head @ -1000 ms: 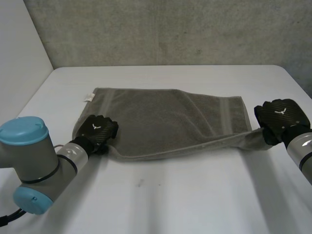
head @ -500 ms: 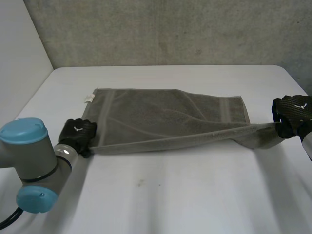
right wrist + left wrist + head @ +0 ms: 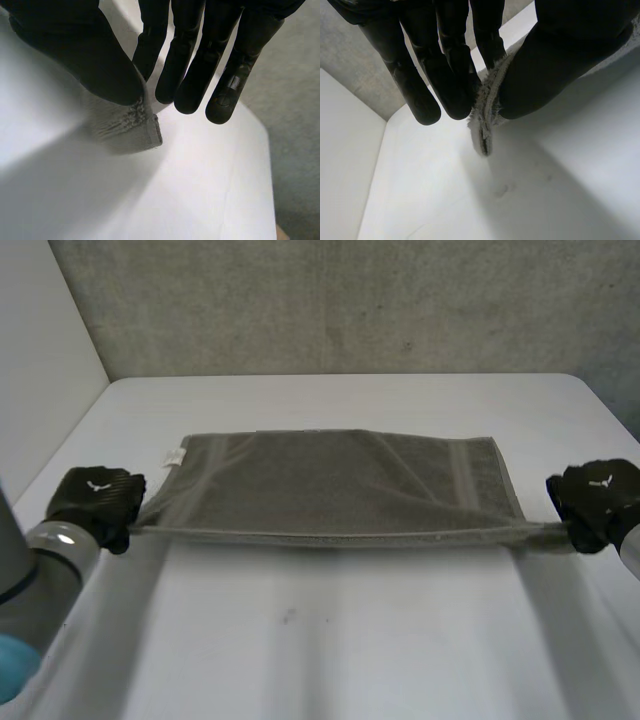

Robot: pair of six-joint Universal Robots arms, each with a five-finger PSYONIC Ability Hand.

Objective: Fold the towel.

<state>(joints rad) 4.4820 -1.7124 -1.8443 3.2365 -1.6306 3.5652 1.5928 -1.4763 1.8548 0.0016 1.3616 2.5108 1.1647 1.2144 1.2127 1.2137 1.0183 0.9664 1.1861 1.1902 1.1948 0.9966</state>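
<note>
Broadly, white table [image 3: 330, 640] below a rough grey wall [image 3: 350, 300]. Across the table's middle, grey towel [image 3: 330, 485], spread wide from side to side. Far edge flat on the table; near edge drawn into one straight, tight line between the two hands, with a shadow on the table under it. Woven stripe near each short end.

At the near left, left arm [image 3: 40, 570], grey; at the far right, a bit of the right arm [image 3: 630, 545].

From the head camera: the towel's whole spread and the black backs of both hands, left hand [image 3: 95, 502] at the near left corner, right hand [image 3: 597, 502] at the near right corner, well apart. No telling the grip itself from there.

From the left wrist camera: the grip itself. Towel corner clamped between the thumb [image 3: 555, 65] and straight fingers [image 3: 455, 75], a frayed tip of cloth poking out past the fingertips, bare table beneath.

From the right wrist camera: much the same. Thumb [image 3: 85, 55] pressing a small flap of the corner against the nearest finger, the other fingers [image 3: 185, 65] straight and just beside, touching no cloth.

Smallest, a white label [image 3: 174, 456] at the towel's far left corner.
</note>
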